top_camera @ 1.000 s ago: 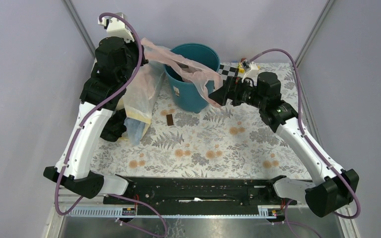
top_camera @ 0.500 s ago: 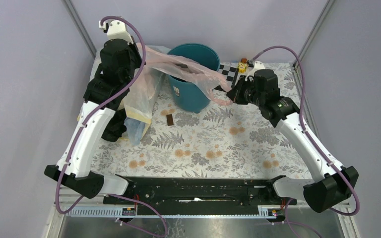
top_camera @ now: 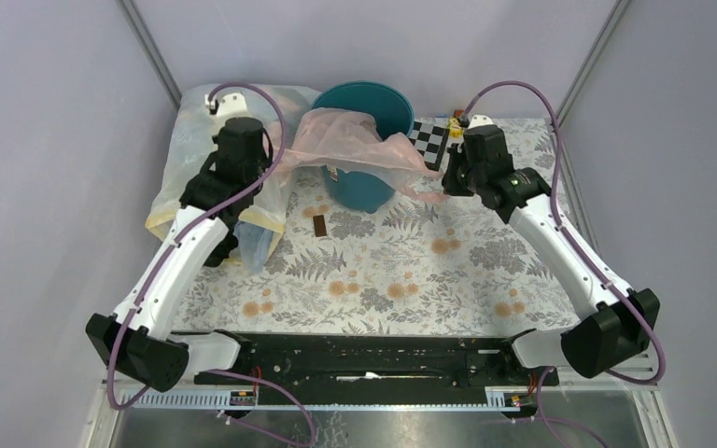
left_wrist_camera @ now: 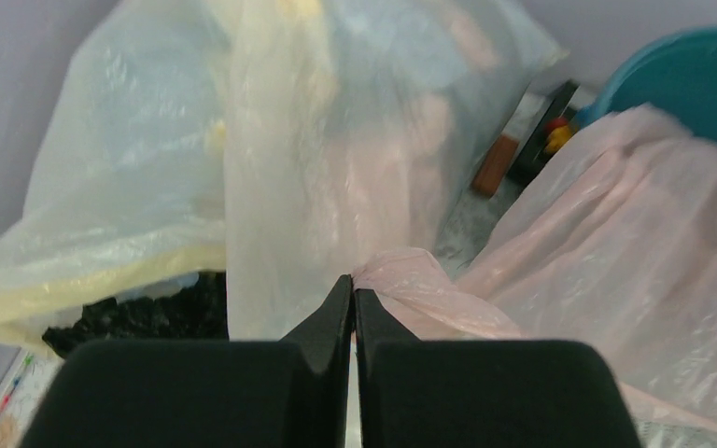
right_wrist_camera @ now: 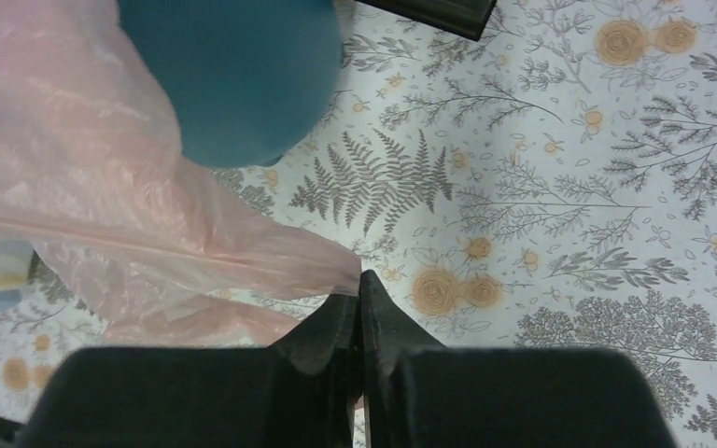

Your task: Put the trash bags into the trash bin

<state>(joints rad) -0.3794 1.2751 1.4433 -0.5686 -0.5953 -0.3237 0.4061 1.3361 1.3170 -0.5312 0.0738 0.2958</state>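
The pink trash bag (top_camera: 355, 140) is stretched left to right across the lower rim of the trash bin (top_camera: 362, 191) at upper centre. One end is clamped in the left tool (left_wrist_camera: 353, 291), the other in the right tool (right_wrist_camera: 359, 285). The bin's mouth lies between them, slightly higher in the frame.
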